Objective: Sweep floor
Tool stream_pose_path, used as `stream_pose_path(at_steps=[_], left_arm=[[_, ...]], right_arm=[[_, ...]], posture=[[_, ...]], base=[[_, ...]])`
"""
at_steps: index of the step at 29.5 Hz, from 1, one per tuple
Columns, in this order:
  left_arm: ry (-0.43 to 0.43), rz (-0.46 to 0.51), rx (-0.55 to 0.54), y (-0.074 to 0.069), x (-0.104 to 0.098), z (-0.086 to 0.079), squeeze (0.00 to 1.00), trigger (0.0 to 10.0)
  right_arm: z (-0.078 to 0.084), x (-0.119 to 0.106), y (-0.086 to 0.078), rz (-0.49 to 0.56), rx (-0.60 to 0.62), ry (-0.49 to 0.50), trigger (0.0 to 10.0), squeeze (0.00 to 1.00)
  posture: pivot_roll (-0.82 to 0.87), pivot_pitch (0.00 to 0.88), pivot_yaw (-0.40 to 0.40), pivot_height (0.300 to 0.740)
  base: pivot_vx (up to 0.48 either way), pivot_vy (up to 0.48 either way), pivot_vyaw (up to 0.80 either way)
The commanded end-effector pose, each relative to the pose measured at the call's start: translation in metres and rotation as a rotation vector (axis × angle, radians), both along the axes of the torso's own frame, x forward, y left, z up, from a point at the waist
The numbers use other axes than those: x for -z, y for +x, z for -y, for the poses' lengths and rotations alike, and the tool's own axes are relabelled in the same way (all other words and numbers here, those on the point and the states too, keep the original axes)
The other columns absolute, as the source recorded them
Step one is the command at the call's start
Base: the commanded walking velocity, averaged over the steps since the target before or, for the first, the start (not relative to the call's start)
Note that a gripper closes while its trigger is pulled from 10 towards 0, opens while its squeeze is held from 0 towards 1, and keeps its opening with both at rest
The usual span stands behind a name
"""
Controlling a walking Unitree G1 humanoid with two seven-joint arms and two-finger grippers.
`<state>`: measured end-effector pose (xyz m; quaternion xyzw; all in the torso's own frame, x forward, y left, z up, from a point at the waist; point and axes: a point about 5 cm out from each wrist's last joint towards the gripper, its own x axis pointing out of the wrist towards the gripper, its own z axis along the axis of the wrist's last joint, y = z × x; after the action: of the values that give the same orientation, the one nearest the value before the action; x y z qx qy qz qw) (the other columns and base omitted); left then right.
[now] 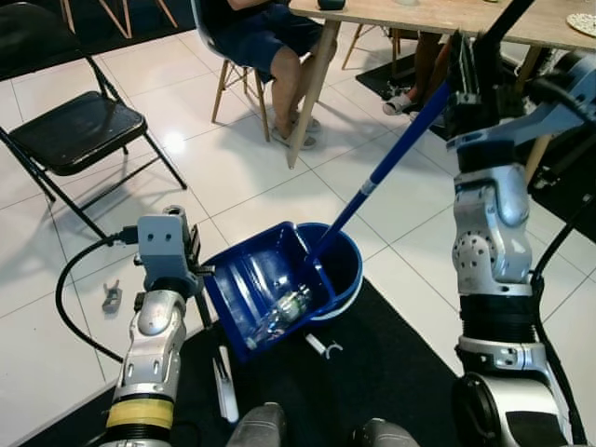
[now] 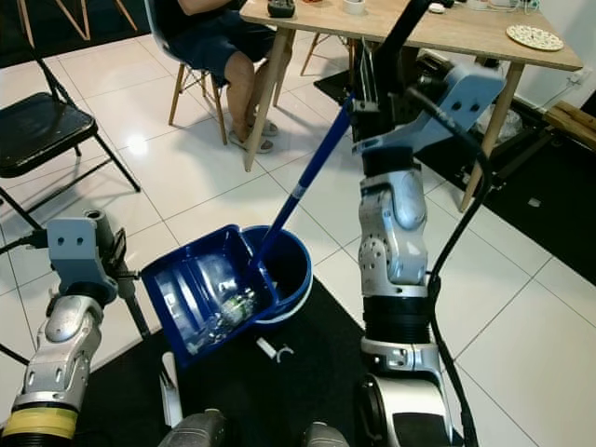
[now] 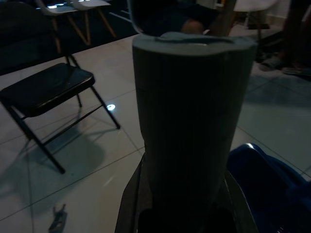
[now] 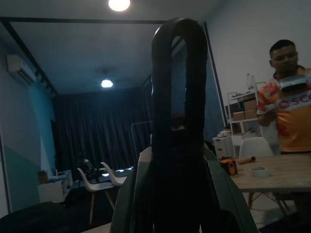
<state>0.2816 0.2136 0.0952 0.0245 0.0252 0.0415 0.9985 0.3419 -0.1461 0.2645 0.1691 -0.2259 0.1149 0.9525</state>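
Right gripper (image 4: pixel 177 160): raised high beside the wooden table, fingers clenched around the black top end of the dustpan's handle.
Broom (image 1: pixel 386 168): its handle slants down from the left gripper to the brush end, which sits on the black mat.
Left gripper (image 3: pixel 187 213): low on the robot's left, clasping a thick grey grip that stands upright between its fingers; this looks like the broom's handle.
Dustpan (image 1: pixel 256 284): blue, tilted, its open side toward the broom.
Bottle (image 1: pixel 279 315): a clear plastic one lying inside the dustpan.
Mat (image 1: pixel 391 363): black, under the robot's feet.
Floor (image 1: pixel 233 158): white glossy tiles, with a small grey object lying near the left arm.
Folding chair (image 1: pixel 74 130): black, to the robot's left.
Person (image 1: pixel 265 37): seated at the table (image 2: pixel 466 33), legs showing.
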Motion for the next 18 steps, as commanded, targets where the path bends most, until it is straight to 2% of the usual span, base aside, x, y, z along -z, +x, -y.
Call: stream_pose_path(at_steps=[1,3,7,18], left_arm=[[-0.008,0.018,0.010,0.002,-0.003,0.004,0.00,10.0],[-0.009,0.018,0.013,0.002,-0.003,0.004,0.00,10.0],[-0.009,0.017,0.018,0.003,-0.003,0.005,0.00,10.0],[-0.008,0.014,0.022,0.003,-0.002,0.006,0.00,10.0]], right_arm=[[0.008,-0.010,-0.002,0.033,0.017,0.038,10.0,0.00],[0.016,-0.011,-0.003,0.030,0.042,0.041,10.0,0.00],[0.023,-0.012,-0.003,0.032,0.066,0.041,10.0,0.00],[0.024,-0.011,-0.003,0.017,0.070,0.040,10.0,0.00]], posture=[[0.11,0.036,-0.016,0.740],[0.11,0.036,-0.016,0.740],[0.11,0.036,-0.016,0.740],[0.10,0.039,-0.012,0.740]], base=[[0.000,0.000,0.00],[0.000,0.000,0.00],[0.000,0.000,-0.58],[0.000,0.000,-0.69]])
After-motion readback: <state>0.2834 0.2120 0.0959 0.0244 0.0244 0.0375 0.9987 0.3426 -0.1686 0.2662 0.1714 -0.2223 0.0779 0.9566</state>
